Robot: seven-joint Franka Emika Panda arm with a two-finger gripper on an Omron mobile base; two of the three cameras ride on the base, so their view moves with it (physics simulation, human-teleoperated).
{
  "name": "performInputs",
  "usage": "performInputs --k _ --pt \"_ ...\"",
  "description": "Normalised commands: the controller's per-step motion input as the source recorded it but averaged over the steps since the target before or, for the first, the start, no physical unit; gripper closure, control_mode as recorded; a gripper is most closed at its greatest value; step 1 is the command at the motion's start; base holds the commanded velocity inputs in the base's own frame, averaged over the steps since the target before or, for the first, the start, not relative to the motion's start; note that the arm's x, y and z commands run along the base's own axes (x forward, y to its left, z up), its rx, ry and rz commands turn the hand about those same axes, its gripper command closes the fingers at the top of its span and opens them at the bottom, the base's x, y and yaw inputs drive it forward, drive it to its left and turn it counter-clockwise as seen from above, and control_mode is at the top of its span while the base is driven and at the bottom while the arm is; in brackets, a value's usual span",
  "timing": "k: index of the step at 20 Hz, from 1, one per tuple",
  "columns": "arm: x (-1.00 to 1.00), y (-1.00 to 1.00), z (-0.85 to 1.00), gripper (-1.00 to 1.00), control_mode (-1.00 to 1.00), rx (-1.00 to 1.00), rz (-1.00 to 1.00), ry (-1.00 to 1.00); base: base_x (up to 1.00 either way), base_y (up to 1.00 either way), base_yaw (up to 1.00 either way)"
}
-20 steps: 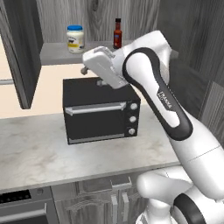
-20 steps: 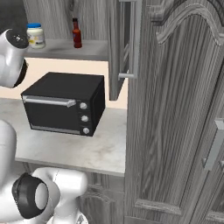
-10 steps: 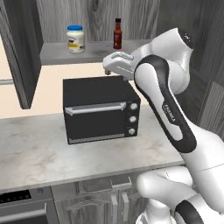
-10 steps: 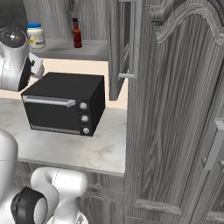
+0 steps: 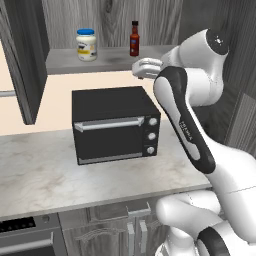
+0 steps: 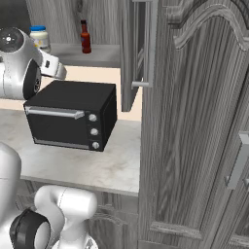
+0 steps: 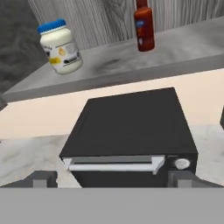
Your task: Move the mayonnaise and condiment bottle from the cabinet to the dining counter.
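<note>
Grey wood makes up the open upper cabinet (image 5: 30,60), and on its grey shelf stand the two things to fetch: the short wide whitish mayonnaise jar with a light blue lid (image 5: 86,44) and, a little way to its right, the slim dark red condiment bottle with a dark red cap (image 5: 134,38). Both stand upright. The robot's two-finger gripper (image 7: 112,178) is spread wide with nothing in it, and it hangs in front of the shelf, well above the black box-shaped oven (image 5: 114,124) on the marble worktop (image 5: 45,172). I think the hand could bump the front edge of the shelf when it goes in, because the edge sits between it and the jar. The bottle is thin and tall, so a small knock could tip it over. The jar is fat, so the fingers could slip off if they close near its round side.
</note>
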Motion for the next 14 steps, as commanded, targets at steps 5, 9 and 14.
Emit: performInputs --k 5,9,14 --pt "0.23 -0.40 0.30 -1.00 -1.00 -0.07 -0.21 -0.10 0.00 0.00 0.00" --pt "0.32 -0.24 0.11 -1.00 -1.00 -0.03 -0.17 -0.14 0.00 0.00 0.00" --pt "0.48 -0.12 0.05 -1.00 -1.00 -0.01 -0.03 -0.16 0.00 0.00 0.00"
